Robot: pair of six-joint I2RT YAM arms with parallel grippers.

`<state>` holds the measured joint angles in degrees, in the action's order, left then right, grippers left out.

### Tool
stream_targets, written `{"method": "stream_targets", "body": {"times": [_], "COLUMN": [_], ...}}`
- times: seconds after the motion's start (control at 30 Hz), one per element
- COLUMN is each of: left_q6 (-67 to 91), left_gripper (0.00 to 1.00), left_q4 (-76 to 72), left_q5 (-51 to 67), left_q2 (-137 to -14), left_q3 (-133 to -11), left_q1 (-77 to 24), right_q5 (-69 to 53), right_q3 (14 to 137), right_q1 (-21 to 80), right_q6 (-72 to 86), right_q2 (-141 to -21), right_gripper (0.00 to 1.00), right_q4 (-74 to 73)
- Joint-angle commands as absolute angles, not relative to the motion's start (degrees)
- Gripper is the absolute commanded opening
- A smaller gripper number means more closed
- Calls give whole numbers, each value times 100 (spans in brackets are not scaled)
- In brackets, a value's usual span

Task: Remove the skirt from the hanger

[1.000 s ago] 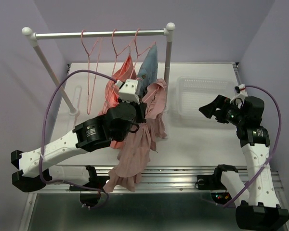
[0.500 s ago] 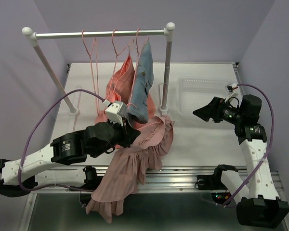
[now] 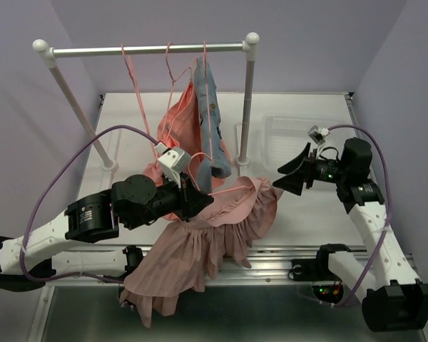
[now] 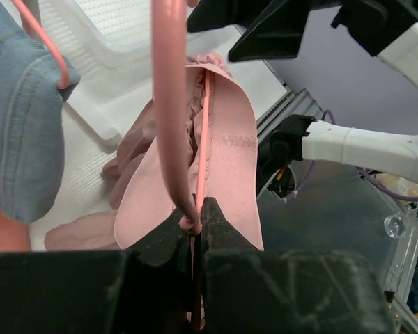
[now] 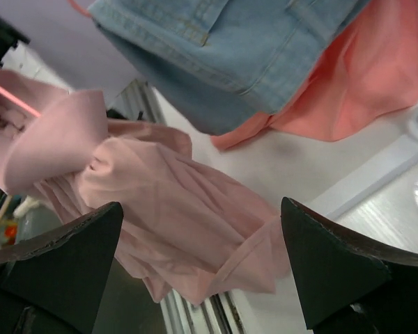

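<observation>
The skirt [image 3: 200, 249] is the wide, flared, pleated dusty-pink garment, the biggest in view. It hangs in the air over the table's front and the near edge. Its waistband [image 4: 230, 153] still sits on a thin pink hanger [image 4: 204, 132]. My left gripper [image 3: 198, 199] is shut on the hanger's wire [image 4: 195, 223], high over the table and away from the rail. My right gripper [image 3: 285, 178] is open and empty, just right of the skirt's right end. In the right wrist view its jaws stand wide, with skirt cloth [image 5: 181, 209] between and below them [image 5: 202, 257].
A coral-orange garment [image 3: 178, 121] and a grey-blue denim garment [image 3: 208, 121] hang on pink hangers from the rail [image 3: 150, 50]. The rail's right post [image 3: 246, 100] stands behind the skirt. A clear plastic basket [image 3: 299, 132] sits at the back right.
My left gripper has pulled the hanger and skirt down and toward me, away from the rail. The skirt has spread in the air over the table's front. My right gripper has moved left toward it.
</observation>
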<state>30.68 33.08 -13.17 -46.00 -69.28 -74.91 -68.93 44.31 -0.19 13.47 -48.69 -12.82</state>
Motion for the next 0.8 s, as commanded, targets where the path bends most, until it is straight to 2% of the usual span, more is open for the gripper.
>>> {"method": "stream_targets", "body": {"times": [0.0, 0.13, 0.33, 0.37, 0.4, 0.43, 0.53, 0.57, 0.6, 0.63, 0.73, 0.77], "left_q6": [3164, 3261, 3269, 3287, 3296, 3313, 3349, 3375, 3375, 3375, 3401, 3445], "left_gripper": [0, 0, 0, 0, 0, 0, 0, 0, 0, 0, 0, 0], "left_q4": [2795, 2979, 2953, 2971, 2971, 2979, 2988, 3006, 3023, 3032, 3094, 3155], "left_q5": [-1327, -1564, -1608, -1617, -1617, -1608, -1591, -1600, -1608, -1626, -1670, -1679], "left_q2": [-4553, -4597, -4509, -4500, -4483, -4465, -4404, -4403, -4377, -4368, -4307, -4281], "left_q3": [-7339, -7506, -7462, -7453, -7427, -7401, -7383, -7383, -7383, -7392, -7383, -7374], "left_q1": [-7515, -7515, -7515, -7515, -7515, -7515, -7515, -7515, -7515, -7515, -7515, -7515], "right_q5": [-6901, -6513, -6706, -6750, -6828, -6881, -6541, -6156, -5900, -5254, -4030, -3051], "right_q3": [4790, 5044, 4966, 4966, 4957, 4966, 4940, 4931, 4957, 4966, 4983, 4992], "right_q1": [1034, 1862, 1916, 1916, 1916, 1916, 1916, 1916, 1916, 1916, 1916, 1916], "right_q6": [362, -456, -430, -483, -553, -597, -317, -264, -107, -18, 761, 947], "right_q2": [-5281, -5668, -5819, -5810, -5801, -5792, -5731, -5696, -5695, -5704, -5704, -5730], "right_gripper": [100, 100, 99, 97, 90, 70, 38, 23, 16, 1, 1, 1], "right_q4": [-1686, -2160, -1618, -1617, -1626, -1635, -1477, -1381, -1371, -1354, -1327, -1327]}}
